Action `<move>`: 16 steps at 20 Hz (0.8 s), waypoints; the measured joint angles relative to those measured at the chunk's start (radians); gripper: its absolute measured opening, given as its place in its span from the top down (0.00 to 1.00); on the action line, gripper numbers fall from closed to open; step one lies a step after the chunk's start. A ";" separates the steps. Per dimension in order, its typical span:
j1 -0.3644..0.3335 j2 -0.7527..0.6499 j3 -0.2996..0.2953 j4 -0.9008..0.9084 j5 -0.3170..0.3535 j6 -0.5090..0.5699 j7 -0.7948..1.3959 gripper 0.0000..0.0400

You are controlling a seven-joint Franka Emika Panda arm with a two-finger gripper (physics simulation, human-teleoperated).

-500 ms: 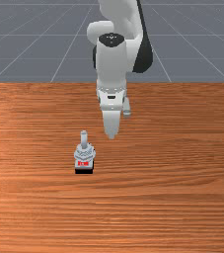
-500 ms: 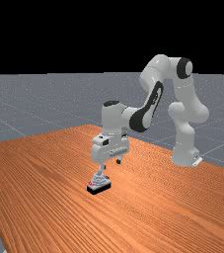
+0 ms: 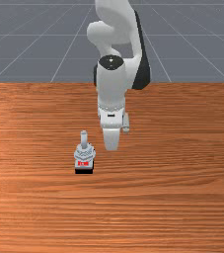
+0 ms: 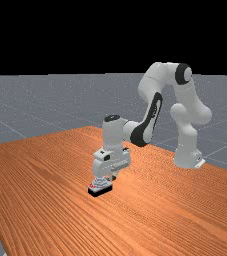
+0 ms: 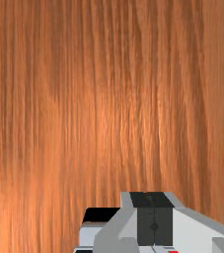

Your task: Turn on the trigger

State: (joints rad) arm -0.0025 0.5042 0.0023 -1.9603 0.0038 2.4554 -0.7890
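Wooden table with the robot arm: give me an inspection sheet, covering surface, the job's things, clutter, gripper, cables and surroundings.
Surface: table of orange-brown wood with visible grain.
Job's things: one small grey device on a black base, with red marking and a lever standing up; presumably the trigger.
Clutter: nothing seen.
Gripper: shut, its two fingers together with nothing held between them; to the front view's right of the lever.
Cables: nothing seen.
Surroundings: grey floor with pale grid lines; black background in the far view.
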 joint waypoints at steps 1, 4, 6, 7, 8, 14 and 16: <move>0.000 0.000 0.000 0.000 0.000 0.000 0.000 1.00; -0.001 0.002 0.000 0.004 0.000 -0.003 -0.001 1.00; -0.001 0.003 0.000 0.004 0.000 -0.001 -0.001 1.00; -0.002 0.002 0.001 0.001 -0.001 0.006 -0.007 1.00; -0.001 0.005 0.000 0.007 0.000 -0.005 -0.001 1.00; -0.029 0.006 0.028 0.008 0.045 -0.004 -0.045 1.00; -0.041 0.004 0.039 0.009 0.064 -0.009 -0.064 1.00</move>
State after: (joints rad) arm -0.0435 0.5083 0.0410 -1.9515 0.0674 2.4462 -0.8526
